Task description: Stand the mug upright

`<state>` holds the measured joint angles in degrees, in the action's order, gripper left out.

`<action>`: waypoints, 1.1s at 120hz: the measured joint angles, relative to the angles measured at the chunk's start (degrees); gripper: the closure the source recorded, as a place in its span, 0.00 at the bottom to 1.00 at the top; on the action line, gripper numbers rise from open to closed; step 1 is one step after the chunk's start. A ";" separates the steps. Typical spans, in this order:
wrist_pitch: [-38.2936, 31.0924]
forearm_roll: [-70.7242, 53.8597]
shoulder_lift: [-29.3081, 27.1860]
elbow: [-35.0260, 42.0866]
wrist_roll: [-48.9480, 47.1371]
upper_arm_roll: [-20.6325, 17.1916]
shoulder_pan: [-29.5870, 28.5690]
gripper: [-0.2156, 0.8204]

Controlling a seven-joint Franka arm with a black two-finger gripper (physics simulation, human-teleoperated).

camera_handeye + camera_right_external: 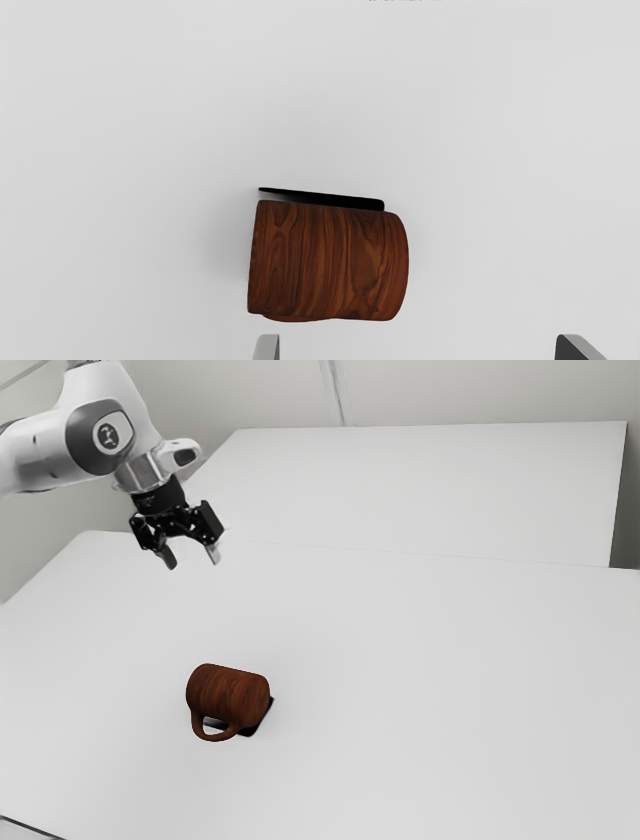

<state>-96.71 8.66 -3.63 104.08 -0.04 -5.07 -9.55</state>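
Note:
High over the table, my gripper (192,560) is open, its two fingers apart with nothing between them. Below it, toward the exterior view's bottom, a brown wood-grained mug (230,695) lies on its side with its handle (214,734) low against the table. In the wrist view the mug (327,262) lies beyond the fingertips of my gripper (417,347), and its handle is mostly hidden under the body.
A white table (430,690) carries the mug, with a thin flat black object partly under it, showing along one side. Behind stands another white surface (430,490), near pale walls.

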 joint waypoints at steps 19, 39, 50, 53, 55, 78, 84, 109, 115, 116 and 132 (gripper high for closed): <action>-4.40 3.22 -2.77 6.41 4.17 0.10 -3.63 0.21; -8.42 7.11 -3.90 12.11 10.49 0.48 -4.96 0.21; -9.80 9.16 -4.05 14.75 14.86 0.51 -7.23 0.21; -10.08 9.65 -4.13 15.35 16.11 0.51 -7.75 0.21; -10.24 9.94 -4.18 15.72 16.97 0.51 -8.11 0.21; -10.90 13.12 -4.56 19.31 27.14 0.66 -12.55 0.21; -10.75 13.82 -4.17 19.90 29.68 0.68 -13.55 0.21; -6.90 16.64 0.37 20.22 38.28 0.72 -18.44 0.21; -6.00 17.28 1.54 20.22 39.97 0.71 -19.34 0.21; -5.85 17.40 1.73 20.22 40.25 0.70 -19.48 0.21; -3.72 19.55 4.09 20.22 44.27 0.70 -21.63 0.21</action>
<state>-100.43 28.21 0.45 124.30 44.23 -4.37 -31.17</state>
